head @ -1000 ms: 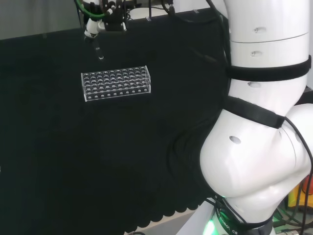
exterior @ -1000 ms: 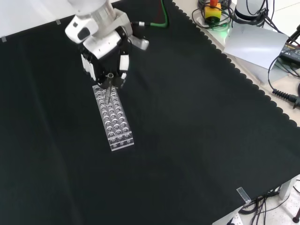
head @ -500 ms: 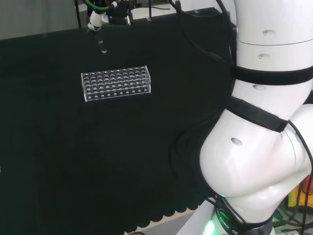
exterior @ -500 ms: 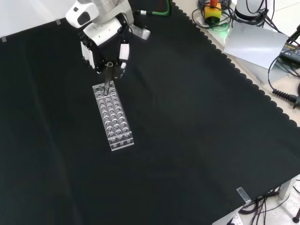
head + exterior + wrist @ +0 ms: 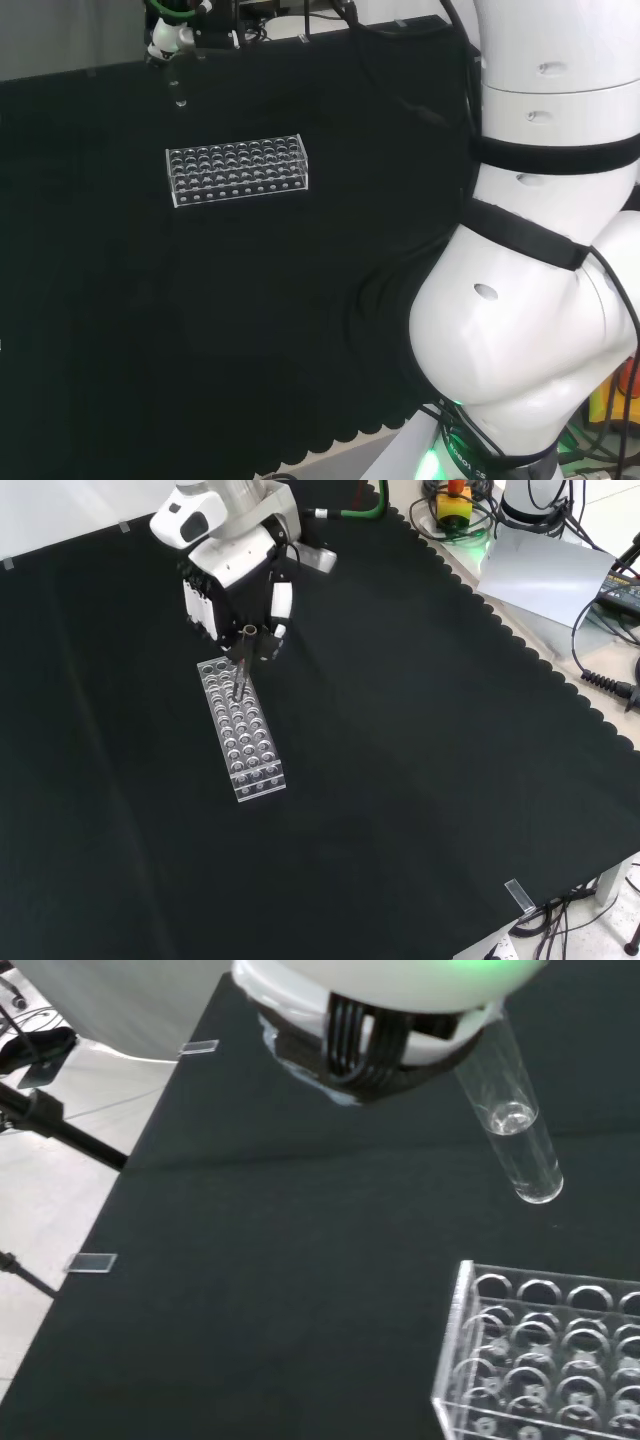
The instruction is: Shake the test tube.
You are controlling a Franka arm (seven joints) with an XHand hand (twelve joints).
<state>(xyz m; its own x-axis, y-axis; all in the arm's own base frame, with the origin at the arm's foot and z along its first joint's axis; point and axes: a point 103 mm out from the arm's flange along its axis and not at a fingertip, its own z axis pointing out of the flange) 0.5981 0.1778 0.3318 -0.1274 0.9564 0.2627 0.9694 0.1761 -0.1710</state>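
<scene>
One clear rack (image 5: pixel 244 730) lies on black cloth (image 5: pixel 420 740) (scalloped edge); fingers (image 5: pixel 279 602) pinch the test tube (image 5: pixel 515 1130) above it.

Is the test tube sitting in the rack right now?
No, the hand holds the test tube in the air, its bottom clear of the rack in the wrist view.

A clear glass tube (image 5: pixel 512 1125) is held off the cloth, tilted, round end down. A little clear liquid is seen in its lower part. No contact with anything below is observed.
</scene>
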